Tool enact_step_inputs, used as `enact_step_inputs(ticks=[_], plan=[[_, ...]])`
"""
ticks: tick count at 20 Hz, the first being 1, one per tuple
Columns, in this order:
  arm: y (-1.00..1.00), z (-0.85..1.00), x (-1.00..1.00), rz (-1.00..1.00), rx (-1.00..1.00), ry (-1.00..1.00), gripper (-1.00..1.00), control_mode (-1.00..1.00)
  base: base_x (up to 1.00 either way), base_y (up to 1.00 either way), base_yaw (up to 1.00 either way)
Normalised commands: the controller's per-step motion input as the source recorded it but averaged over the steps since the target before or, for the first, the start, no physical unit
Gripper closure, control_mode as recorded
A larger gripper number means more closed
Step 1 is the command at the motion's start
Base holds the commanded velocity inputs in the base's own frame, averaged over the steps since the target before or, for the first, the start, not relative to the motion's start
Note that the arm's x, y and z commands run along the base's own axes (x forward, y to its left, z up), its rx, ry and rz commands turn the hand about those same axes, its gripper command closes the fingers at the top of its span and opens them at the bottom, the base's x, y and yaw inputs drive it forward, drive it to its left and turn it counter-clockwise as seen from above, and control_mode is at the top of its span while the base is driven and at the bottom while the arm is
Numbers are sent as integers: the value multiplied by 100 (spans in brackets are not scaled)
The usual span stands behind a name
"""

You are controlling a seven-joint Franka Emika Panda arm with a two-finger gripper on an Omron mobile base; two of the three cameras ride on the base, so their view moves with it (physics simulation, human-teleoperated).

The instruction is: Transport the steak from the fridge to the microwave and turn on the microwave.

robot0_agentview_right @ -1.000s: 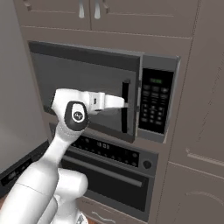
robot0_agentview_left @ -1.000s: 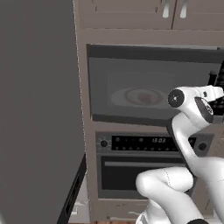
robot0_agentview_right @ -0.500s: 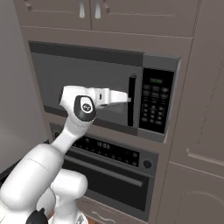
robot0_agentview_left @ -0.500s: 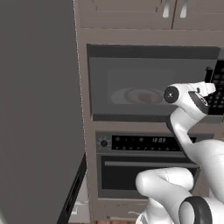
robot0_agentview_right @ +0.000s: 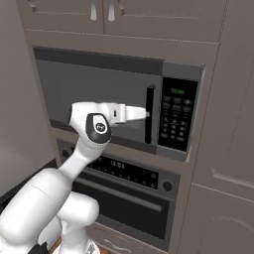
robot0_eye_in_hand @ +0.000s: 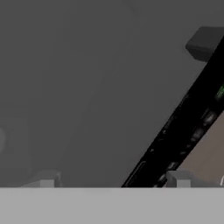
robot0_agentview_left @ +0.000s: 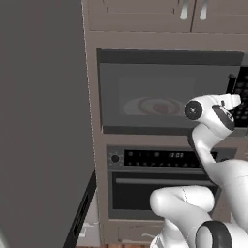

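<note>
The microwave [robot0_agentview_right: 119,104] sits built into the brown cabinetry, its long axis running left to right, its tinted-window door shut and facing out toward the robot. Through the window in the left base view a round plate [robot0_agentview_left: 154,105] shows faintly inside; whether the steak lies on it cannot be told. The black keypad [robot0_agentview_right: 176,120] fills the right end of the microwave, and a dark vertical door handle [robot0_agentview_right: 149,114] stands just left of it.

The tool [robot0_agentview_right: 144,114] reaches level toward the door, its tip right by the handle; contact cannot be told. In the hand view its two grey fingertips [robot0_eye_in_hand: 177,178] stand far apart near the bottom corners, spread wide with nothing between them, close to the grey door glass and the slanting black keypad strip.

Below the microwave is an oven [robot0_agentview_right: 126,193] with a clock display. Above are cabinet doors with metal pulls [robot0_agentview_right: 101,10]. At far left the tall grey fridge [robot0_agentview_left: 41,121] stands close, hemming in the arm's room on that side.
</note>
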Motion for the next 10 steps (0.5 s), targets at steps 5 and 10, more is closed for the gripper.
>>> enact_step_inputs(ticks=[5,10], plan=[[5,6,-19,-1,0,-22,-100,-100,0,0,0],[6,0,-43,-24,0,-28,-100,-100,0,0,0]])
